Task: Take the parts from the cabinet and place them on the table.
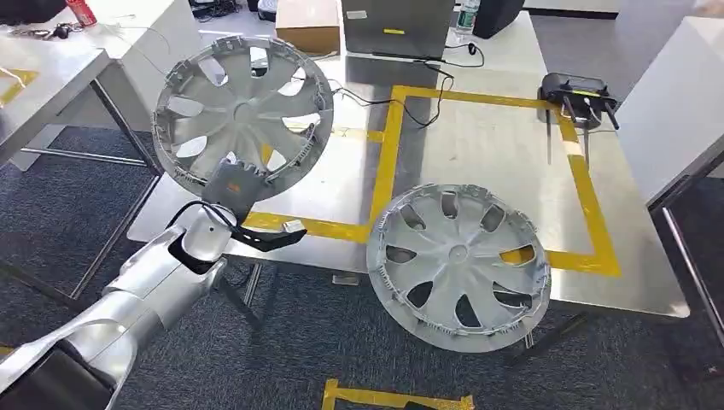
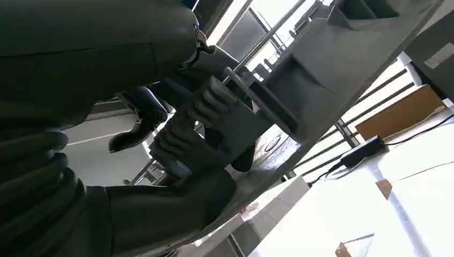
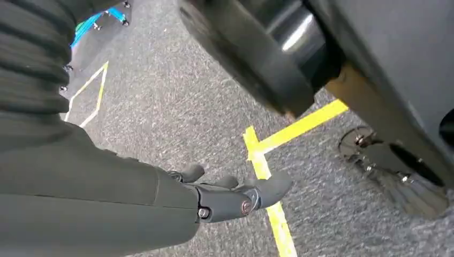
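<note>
**Left hand holds raised hubcap; second hubcap on table**

Head view: left hand grips raised hubcap at its near rim, above table left side. Second hubcap overhangs near edge.

Left wrist view: fingers clamp the rim.

Right wrist view: right hand empty, fingers apart, over floor tape.

Matt silver, seemingly plastic hubcaps; glossy metal table; rough carpet.

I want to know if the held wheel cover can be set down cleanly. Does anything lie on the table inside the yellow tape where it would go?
The left hand holds a wheel cover above the table. A second wheel cover lies on the tape's near edge, overhanging the table; a black cable loops into the back-left corner of the taped area behind it.
</note>
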`<move>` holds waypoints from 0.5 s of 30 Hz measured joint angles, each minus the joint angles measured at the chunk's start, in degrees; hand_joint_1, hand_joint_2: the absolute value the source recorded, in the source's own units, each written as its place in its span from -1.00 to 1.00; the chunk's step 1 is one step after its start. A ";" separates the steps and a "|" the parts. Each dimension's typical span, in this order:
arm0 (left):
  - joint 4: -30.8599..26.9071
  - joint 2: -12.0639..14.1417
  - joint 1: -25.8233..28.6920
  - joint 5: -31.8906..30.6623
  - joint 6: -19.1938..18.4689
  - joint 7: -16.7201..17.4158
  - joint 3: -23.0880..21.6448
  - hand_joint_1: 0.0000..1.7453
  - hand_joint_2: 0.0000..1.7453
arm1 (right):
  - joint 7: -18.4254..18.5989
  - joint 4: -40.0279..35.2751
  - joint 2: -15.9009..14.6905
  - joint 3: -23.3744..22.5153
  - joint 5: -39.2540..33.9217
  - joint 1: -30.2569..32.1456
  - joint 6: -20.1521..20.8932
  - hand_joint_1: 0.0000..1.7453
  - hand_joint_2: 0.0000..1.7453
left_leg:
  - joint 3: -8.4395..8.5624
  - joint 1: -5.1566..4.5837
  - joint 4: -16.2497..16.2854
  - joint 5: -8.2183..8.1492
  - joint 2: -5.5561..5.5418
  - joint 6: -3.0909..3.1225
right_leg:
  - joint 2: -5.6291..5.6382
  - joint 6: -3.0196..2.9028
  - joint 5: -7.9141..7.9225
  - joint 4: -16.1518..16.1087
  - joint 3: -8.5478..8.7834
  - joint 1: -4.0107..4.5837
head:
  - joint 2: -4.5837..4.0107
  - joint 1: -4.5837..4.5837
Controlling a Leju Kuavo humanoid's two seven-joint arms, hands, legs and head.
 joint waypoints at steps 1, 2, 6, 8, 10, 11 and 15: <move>0.00 0.00 0.10 0.09 0.00 -0.28 0.00 1.00 1.00 | -0.02 0.00 0.00 0.00 0.02 0.00 0.00 -1.00 1.00 | -0.03 0.00 0.02 -0.03 -0.05 0.09 | -0.03 0.12 0.06 -0.13 0.08 0.00 | 0.00 0.00; 0.02 0.00 0.16 0.15 0.00 -0.48 0.02 1.00 1.00 | -0.04 0.00 0.00 0.00 0.02 0.01 0.00 -1.00 1.00 | -0.01 -0.02 0.02 -0.05 -0.08 0.22 | -0.04 0.12 0.06 -0.26 0.21 0.00 | 0.00 0.00; 0.09 0.07 0.23 0.33 -0.07 -0.63 0.07 1.00 1.00 | 0.22 0.00 -0.02 0.00 0.15 -0.01 0.00 -1.00 1.00 | 0.00 -0.03 0.02 -0.06 -0.12 0.56 | -0.09 0.61 0.32 -0.73 0.49 0.00 | 0.00 0.00; 0.17 0.24 0.25 0.33 -0.17 -0.48 0.07 -1.00 1.00 | 0.37 0.00 -0.02 0.00 0.17 0.01 0.00 -1.00 -1.00 | -0.01 -0.04 0.03 -0.03 -0.11 0.63 | -0.10 0.71 0.37 -0.82 0.53 -0.01 | 0.00 0.00; 0.22 0.52 0.25 0.20 -0.26 0.07 0.09 -1.00 1.00 | 0.37 0.00 -0.02 0.00 0.17 0.06 0.00 -1.00 -1.00 | -0.01 -0.09 0.04 -0.03 -0.11 0.72 | -0.10 1.14 0.35 -0.87 0.55 -0.05 | 0.00 0.00; 0.20 0.68 0.22 0.04 -0.26 0.53 0.11 -1.00 1.00 | 0.37 0.00 -0.02 0.00 0.20 0.11 0.00 -1.00 -1.00 | 0.02 -0.10 0.05 -0.03 -0.11 0.73 | -0.11 1.26 0.34 -0.88 0.59 -0.06 | 0.00 0.00; 0.20 1.31 0.22 0.09 0.00 1.18 0.72 -1.00 1.00 | 0.35 0.00 -0.02 0.00 0.37 0.26 0.00 -1.00 -1.00 | 0.08 -0.09 0.05 -0.03 -0.11 0.73 | -0.13 1.41 0.32 -0.88 0.61 -0.04 | 0.00 0.00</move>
